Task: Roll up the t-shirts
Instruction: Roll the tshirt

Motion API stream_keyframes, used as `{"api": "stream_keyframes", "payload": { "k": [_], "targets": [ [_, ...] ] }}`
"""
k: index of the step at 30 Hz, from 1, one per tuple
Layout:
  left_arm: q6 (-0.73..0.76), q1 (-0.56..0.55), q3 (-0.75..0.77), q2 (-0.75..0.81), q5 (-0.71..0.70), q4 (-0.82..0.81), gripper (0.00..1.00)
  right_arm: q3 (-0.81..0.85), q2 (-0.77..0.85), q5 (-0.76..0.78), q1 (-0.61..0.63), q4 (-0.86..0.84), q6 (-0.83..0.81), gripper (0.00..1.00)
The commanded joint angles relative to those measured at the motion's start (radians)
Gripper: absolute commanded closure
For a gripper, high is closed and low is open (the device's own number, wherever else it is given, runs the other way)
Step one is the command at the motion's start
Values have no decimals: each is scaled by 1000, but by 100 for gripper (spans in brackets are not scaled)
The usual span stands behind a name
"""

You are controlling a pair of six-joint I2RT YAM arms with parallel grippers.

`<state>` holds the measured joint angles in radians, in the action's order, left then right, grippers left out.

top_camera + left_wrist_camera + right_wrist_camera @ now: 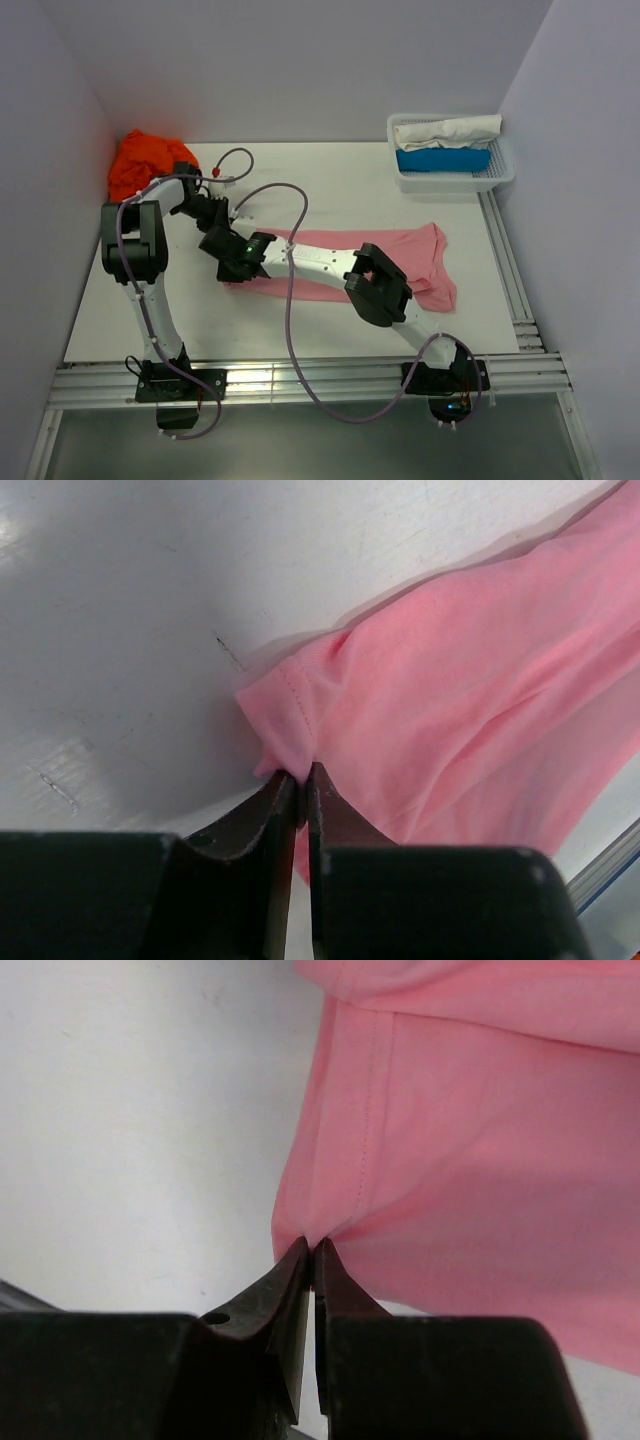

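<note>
Pinched tight: the left claw (301,776) clamps the stitched hem of the pink t-shirt (460,690), the right claw (311,1250) nips another edge, low over the counter (130,1110).

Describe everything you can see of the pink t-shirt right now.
The pink t-shirt is plain, light pink, soft cloth with stitched hems. It lies stretched left to right across the middle of the white table, rumpled at its right end. At its left end the left gripper and the right gripper each pinch a hemmed edge, bunching the cloth slightly.
</note>
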<state>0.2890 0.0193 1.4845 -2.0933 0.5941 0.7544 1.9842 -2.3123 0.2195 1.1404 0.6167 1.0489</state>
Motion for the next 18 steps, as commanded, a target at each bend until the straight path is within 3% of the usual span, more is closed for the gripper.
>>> {"api": "stream_keyframes", "payload": {
  "k": [1, 18],
  "targets": [
    [-19, -12, 40, 49, -37, 17, 86, -31, 86, 3, -7, -61, -10, 91],
    [-59, -166, 109, 49, -142, 36, 87, -284, 221, 58, -18, -141, 62, 94]
  ]
}}
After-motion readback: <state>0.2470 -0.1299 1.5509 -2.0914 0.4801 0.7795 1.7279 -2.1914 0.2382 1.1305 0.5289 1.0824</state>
